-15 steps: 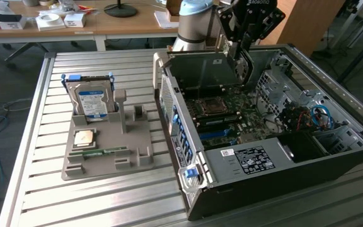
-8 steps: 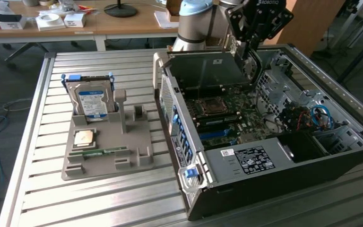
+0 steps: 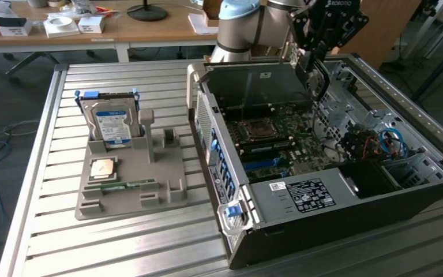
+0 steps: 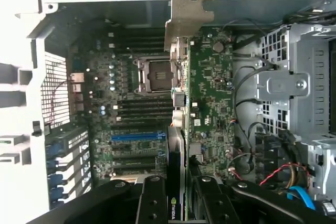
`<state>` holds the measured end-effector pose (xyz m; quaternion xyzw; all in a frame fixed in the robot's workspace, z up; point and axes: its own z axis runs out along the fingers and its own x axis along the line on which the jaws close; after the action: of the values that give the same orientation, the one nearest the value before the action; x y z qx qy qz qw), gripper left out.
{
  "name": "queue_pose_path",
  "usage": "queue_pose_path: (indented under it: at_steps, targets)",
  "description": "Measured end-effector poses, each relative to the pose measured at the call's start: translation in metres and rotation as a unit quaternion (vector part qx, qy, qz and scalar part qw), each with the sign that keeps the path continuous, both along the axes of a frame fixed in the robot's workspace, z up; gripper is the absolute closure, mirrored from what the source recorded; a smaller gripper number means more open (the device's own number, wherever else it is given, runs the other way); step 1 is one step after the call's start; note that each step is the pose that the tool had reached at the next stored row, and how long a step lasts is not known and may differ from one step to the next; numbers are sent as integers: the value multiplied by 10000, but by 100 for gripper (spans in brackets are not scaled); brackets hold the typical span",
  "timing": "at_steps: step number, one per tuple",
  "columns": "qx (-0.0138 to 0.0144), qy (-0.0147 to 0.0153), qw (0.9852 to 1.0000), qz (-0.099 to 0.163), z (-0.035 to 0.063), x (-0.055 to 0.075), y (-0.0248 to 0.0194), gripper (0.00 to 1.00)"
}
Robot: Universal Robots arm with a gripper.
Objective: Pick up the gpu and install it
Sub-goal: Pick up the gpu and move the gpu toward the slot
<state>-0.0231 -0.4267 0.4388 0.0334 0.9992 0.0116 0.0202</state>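
The gpu (image 3: 312, 78) hangs edge-down from my gripper (image 3: 319, 49) over the far end of the open computer case (image 3: 299, 199). My gripper (image 4: 179, 205) is shut on it. In the wrist view the gpu (image 4: 181, 108) appears edge-on, a thin dark card with its silver metal bracket (image 4: 187, 17) at the far end. It hovers above the motherboard (image 4: 210, 87), apart from it, over the strip between the CPU socket (image 4: 155, 74) and the green board area. The blue expansion slot (image 4: 138, 136) lies beside the card's line.
On the exterior view's left, a grey parts holder (image 3: 133, 173) carries the silver blue-labelled hard drive (image 3: 112, 120), a CPU chip (image 3: 102, 168) and a green memory stick (image 3: 121, 186). Drive cages and cables (image 3: 383, 144) fill the case's side on the exterior view's right. A desk (image 3: 90, 29) stands behind.
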Motion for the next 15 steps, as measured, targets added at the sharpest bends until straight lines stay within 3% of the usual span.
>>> queue_pose_path:
  at_steps: [15]
  targets:
    - [0, 0, 10000, 1, 0, 338, 0, 74]
